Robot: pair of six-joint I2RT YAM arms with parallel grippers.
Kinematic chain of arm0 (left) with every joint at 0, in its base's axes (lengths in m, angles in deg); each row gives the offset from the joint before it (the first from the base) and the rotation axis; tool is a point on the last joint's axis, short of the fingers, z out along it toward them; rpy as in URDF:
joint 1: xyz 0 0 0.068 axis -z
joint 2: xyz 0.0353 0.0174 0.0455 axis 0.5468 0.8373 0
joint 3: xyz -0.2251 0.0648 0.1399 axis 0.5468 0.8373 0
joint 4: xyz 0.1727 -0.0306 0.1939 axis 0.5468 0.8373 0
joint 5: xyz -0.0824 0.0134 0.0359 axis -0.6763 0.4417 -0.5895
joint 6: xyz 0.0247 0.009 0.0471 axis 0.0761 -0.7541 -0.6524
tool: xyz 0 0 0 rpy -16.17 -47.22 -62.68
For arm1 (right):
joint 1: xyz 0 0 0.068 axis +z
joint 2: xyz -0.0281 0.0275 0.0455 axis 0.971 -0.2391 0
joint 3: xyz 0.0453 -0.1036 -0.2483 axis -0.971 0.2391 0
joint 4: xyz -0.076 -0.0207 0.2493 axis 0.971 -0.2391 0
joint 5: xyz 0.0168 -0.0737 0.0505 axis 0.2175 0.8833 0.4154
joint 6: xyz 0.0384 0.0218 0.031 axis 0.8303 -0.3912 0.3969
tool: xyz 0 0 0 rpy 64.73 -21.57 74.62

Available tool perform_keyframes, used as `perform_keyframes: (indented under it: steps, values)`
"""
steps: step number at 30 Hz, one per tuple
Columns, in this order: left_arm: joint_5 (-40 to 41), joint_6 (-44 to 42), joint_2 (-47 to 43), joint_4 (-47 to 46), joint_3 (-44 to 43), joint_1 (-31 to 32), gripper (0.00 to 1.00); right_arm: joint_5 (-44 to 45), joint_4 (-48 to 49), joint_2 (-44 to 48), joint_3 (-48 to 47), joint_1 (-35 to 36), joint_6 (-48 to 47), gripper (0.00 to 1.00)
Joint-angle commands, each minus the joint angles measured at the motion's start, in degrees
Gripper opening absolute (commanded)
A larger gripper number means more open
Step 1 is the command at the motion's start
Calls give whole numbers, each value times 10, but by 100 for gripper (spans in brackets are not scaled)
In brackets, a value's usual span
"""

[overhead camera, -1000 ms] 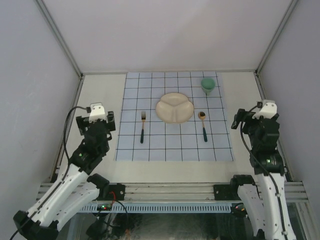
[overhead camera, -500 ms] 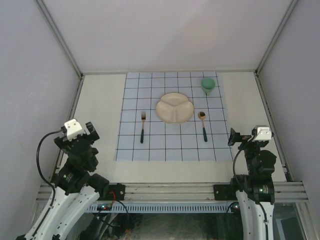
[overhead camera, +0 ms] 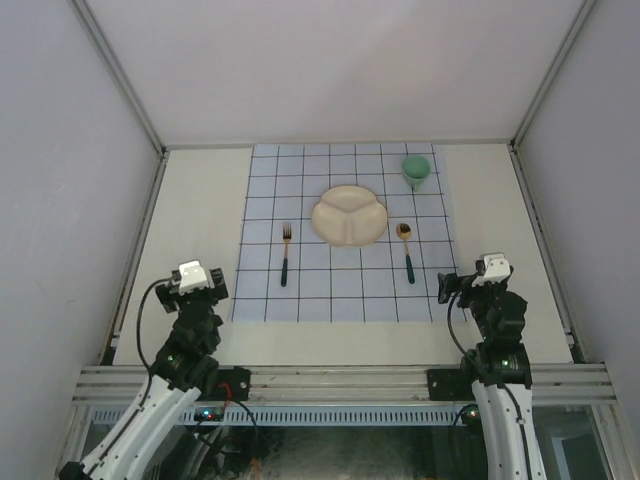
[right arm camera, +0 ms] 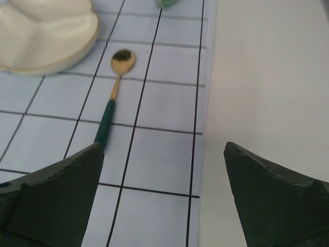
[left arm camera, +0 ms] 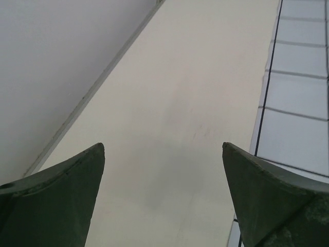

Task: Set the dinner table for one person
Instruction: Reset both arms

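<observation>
On the cream-white dinner table [overhead camera: 195, 200] lies a pale-blue gridded cloth [overhead camera: 345, 295]. A cream divided plate [overhead camera: 349, 215] sits at its middle. A green-handled fork [overhead camera: 285, 255] lies left of the plate, a gold spoon with a green handle [overhead camera: 407, 250] lies right of it, and a green cup [overhead camera: 416, 170] stands at the far right corner. My left gripper [left arm camera: 163, 146] hangs open over bare table [left arm camera: 180, 103] beside the cloth's left edge [left arm camera: 298, 98]. My right gripper [right arm camera: 163, 145] is open over the cloth's right edge, with the spoon [right arm camera: 114, 98] ahead of its left finger. Neither gripper holds anything.
Grey walls and metal frame posts enclose the table on three sides. The aluminium rail [overhead camera: 340, 380] carrying both arm bases runs along the near edge. Bare table strips flank the cloth left and right [right arm camera: 267, 77].
Both arms have pulled back toward the near edge and folded low over their bases. The left wrist also swung outward, then back in. Both grippers stayed open, and nothing on the cloth moved.
</observation>
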Motion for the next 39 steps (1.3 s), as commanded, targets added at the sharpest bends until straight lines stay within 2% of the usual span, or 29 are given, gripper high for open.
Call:
perform_keyframes:
  steps: [1, 5, 9, 14, 19, 24, 27, 32, 35, 39]
  values:
    - [39, 5, 79, -136, 40, -3, 100, -42, 62, -25, 34, -2, -5, 100]
    - [59, 10, 81, -153, 48, -3, 100, -72, 102, -15, 72, -3, -15, 100]
    - [54, 6, 59, -166, 69, -3, 100, -82, 99, -15, 72, -17, -12, 100]
    - [42, 8, 74, -168, 64, -20, 100, -78, 100, 10, 89, -30, -2, 100]
    - [43, 8, 69, -167, 66, -21, 100, -49, 79, 74, 108, -38, 13, 100]
    - [44, 9, 77, -169, 64, -22, 100, -55, 82, 62, 106, -38, 12, 100]
    - [72, 19, 100, -178, 60, -22, 100, -55, 82, 64, 106, -39, 12, 100]
    - [73, 21, 149, -193, 49, -22, 100, -55, 82, 63, 106, -39, 12, 100]
    - [13, -1, 136, -175, 44, -22, 100, -56, 83, 63, 106, -39, 12, 100]
    - [-109, -32, 21, -68, 37, -21, 100, -56, 82, 64, 106, -39, 12, 100]
